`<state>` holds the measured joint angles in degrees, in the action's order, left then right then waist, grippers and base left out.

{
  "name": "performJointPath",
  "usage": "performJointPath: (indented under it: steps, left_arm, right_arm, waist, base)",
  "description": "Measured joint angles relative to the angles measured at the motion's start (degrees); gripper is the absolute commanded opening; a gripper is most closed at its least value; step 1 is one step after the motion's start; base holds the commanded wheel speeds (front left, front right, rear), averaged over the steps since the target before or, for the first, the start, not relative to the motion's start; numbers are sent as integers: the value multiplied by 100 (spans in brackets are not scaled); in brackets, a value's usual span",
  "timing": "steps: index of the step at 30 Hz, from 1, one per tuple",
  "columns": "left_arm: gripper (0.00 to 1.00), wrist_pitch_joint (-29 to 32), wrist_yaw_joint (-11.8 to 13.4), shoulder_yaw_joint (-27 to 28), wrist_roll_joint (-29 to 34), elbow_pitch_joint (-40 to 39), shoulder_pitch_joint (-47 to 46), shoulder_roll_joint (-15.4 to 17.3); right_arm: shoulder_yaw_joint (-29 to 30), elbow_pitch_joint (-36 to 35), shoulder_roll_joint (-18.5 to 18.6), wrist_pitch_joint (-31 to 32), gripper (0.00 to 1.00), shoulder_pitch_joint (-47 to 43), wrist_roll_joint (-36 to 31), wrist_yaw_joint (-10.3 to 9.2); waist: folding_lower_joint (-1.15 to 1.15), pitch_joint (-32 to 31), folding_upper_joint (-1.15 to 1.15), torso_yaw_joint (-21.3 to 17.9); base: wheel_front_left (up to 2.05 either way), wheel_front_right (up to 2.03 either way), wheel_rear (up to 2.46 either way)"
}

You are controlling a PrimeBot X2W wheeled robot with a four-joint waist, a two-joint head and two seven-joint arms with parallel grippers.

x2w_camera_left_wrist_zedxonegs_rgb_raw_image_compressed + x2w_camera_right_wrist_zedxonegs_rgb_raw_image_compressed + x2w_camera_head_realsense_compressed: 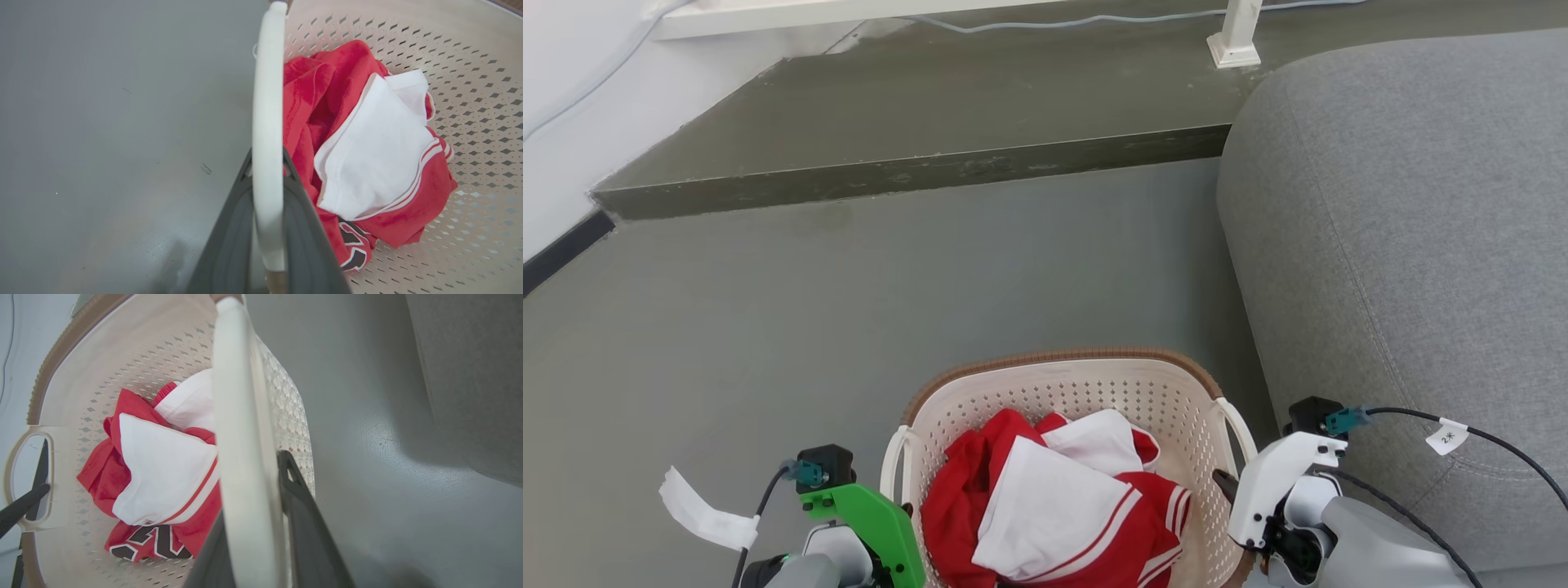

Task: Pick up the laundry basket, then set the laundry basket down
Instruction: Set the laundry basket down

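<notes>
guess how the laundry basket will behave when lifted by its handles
Probably stiff: the laundry basket is perforated moulded plastic. Likely light, holding just some red and white clothing. It may tilt if carried by its thin loop handles.

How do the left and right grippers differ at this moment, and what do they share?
The left gripper has a green housing; the right gripper has a white housing. The left gripper's outer side faces the floor; the right gripper's faces the grey sofa. Shared: both are shut on the laundry basket, one on the left handle, the other on the right handle.
</notes>
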<state>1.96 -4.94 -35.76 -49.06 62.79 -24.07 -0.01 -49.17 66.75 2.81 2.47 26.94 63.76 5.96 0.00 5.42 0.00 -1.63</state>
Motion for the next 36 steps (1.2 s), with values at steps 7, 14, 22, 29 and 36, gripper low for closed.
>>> performJointPath:
  steps: [7, 14, 22, 29, 36]
  left_arm:
    - [0, -88, 43, 10, -3, -7, -3, 7]
    - [0, -230, 92, 11, -2, -30, -77, 10]
    - [0, -389, 149, 29, 16, -52, -359, 18]
    - [0, -512, 202, 51, 62, -135, -670, 87]
    - [0, -592, 256, 47, 155, -211, -1103, 149]
  right_arm:
    - [-90, -27, 4, -23, 0, 53, 20, -1]
    - [-91, -70, 21, -111, 0, 216, 20, -1]
    - [-67, -131, 41, -268, 0, 477, 27, -1]
    - [-38, -196, 41, -379, 0, 796, 29, -1]
    - [10, -247, 59, -516, 0, 1207, 29, -1]
  waist:
    - [0, 90, 0, -56]
    - [0, 273, 0, -109]
    - [0, 497, 0, -152]
    - [0, 821, 0, -184]
    - [0, 1253, 0, -202]
  base:
    - [0, 0, 0]
    - [0, 0, 0]
    - [0, 0, 0]
    - [0, 0, 0]
    - [0, 0, 0]
